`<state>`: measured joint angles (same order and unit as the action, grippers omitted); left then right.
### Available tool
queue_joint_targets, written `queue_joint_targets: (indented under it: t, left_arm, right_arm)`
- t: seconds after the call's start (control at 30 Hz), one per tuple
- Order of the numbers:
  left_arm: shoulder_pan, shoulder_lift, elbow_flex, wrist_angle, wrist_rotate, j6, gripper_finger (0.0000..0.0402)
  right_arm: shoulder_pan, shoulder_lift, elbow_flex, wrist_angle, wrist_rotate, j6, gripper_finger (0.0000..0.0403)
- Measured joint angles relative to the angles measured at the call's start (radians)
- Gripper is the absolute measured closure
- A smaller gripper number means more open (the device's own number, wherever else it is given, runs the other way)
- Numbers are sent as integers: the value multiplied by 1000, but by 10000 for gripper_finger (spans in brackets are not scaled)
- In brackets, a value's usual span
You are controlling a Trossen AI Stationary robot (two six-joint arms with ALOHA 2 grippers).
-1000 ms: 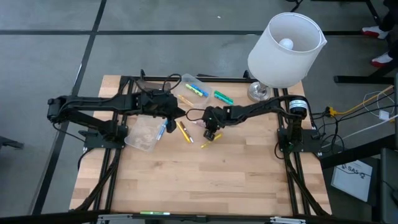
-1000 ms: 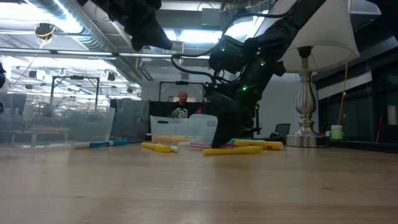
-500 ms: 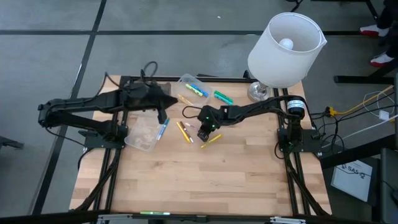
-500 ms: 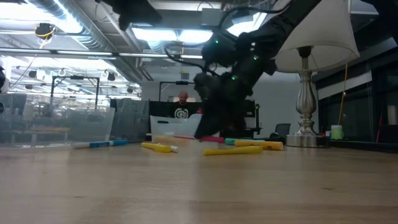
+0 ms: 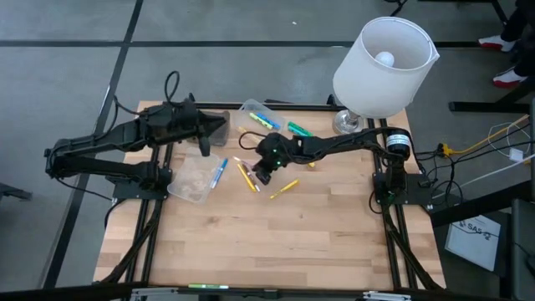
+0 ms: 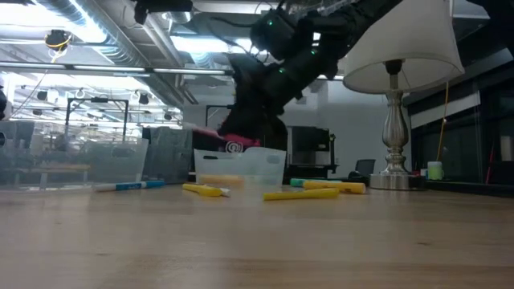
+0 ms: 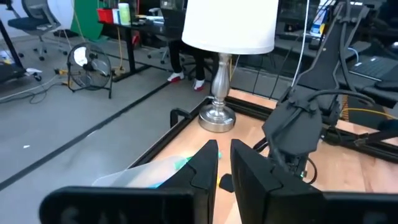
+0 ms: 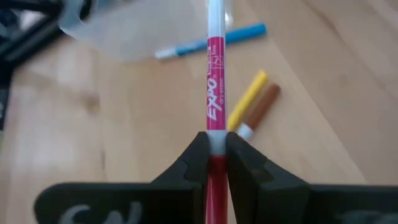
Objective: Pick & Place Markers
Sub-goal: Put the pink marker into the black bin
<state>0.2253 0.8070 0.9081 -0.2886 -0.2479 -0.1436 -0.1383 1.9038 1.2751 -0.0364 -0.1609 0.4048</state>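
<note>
My right gripper (image 8: pixel 216 140) is shut on a pink marker (image 8: pixel 214 93) and hangs above the table's middle (image 5: pixel 263 165); the low view shows the marker (image 6: pixel 215 138) in the air. On the wood below lie a blue marker (image 5: pixel 219 171), yellow markers (image 5: pixel 247 177) (image 5: pixel 284 188) and a green one (image 5: pixel 299 130). More markers lie in a clear container (image 5: pixel 255 113) at the far side. My left gripper (image 7: pixel 224 155) is shut with nothing in it, raised near the far left (image 5: pixel 205 138). My right gripper pinches the pink marker between its two fingers at the white band (image 8: pixel 215 142) beside its dark red end. The marker lies along the fingers and sticks out forward past their tips. The gripper slants down from the table's right side. The marker is lifted clear of the table.
A second clear container (image 5: pixel 194 177) sits left of the blue marker. A lamp with a white shade (image 5: pixel 380 63) stands at the far right corner, its silver foot (image 5: pixel 347 124) on the table. The near half of the wooden table (image 5: pixel 267 242) is bare wood.
My right gripper has risen and gone toward the table's left, taking the pink marker off the wood; the marker now hangs clear. My left gripper has drawn back toward the left edge and up, tipping closer to level.
</note>
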Motion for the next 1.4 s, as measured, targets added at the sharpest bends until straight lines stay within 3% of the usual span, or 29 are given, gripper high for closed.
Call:
queue_joint_targets:
  t: [0.33, 0.83, 1.13, 1.4]
  left_arm:
    - [0, 0, 0, 0, -48, 23, 360]
    - [0, 0, 0, 31, -75, 26, 360]
    - [0, 0, 0, 24, -131, -66, 353]
    - [1, 5, 0, -20, -186, -153, 322]
  right_arm:
    - [0, -41, 0, 47, -14, 12, 365]
    - [-7, -218, 0, 104, 142, 9, 365]
    - [-29, -232, 0, 223, 197, 33, 365]
    - [-38, -232, 0, 322, 298, 54, 364]
